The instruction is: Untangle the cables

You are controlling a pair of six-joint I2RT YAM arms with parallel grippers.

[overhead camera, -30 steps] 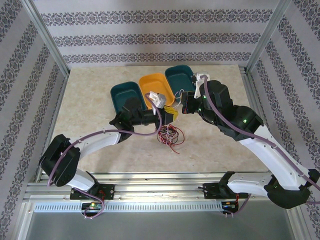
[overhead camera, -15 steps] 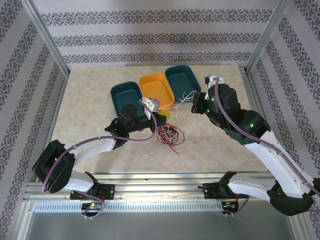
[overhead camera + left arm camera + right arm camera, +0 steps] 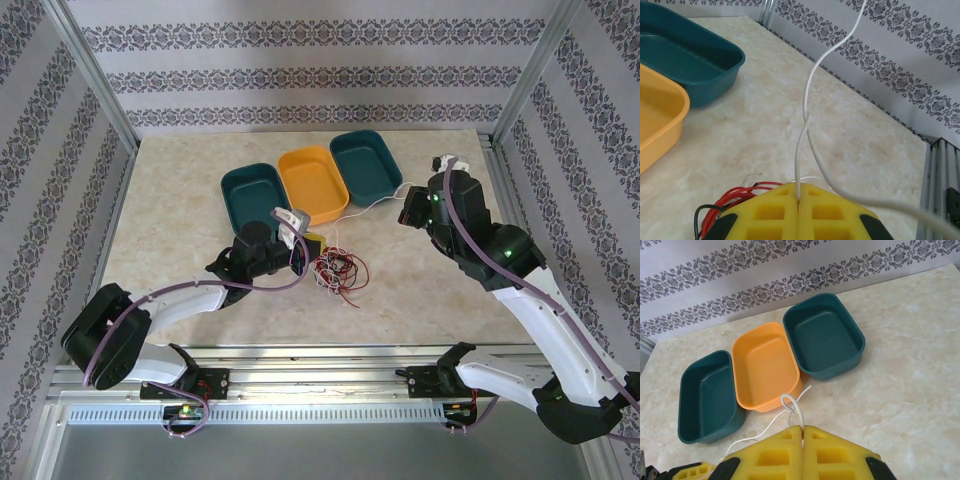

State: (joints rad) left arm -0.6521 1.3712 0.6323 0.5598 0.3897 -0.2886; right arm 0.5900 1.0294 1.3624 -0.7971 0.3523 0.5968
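Both pincers [image 3: 798,201] [image 3: 802,430] on white cable [image 3: 805,102]; red cables [image 3: 740,190] under left.

We are seeing a white-and-black left arm [image 3: 180,297] and right arm [image 3: 545,310], lilac cables [image 3: 262,287] running along both, blocky yellow fingers [image 3: 772,215] at bottom.
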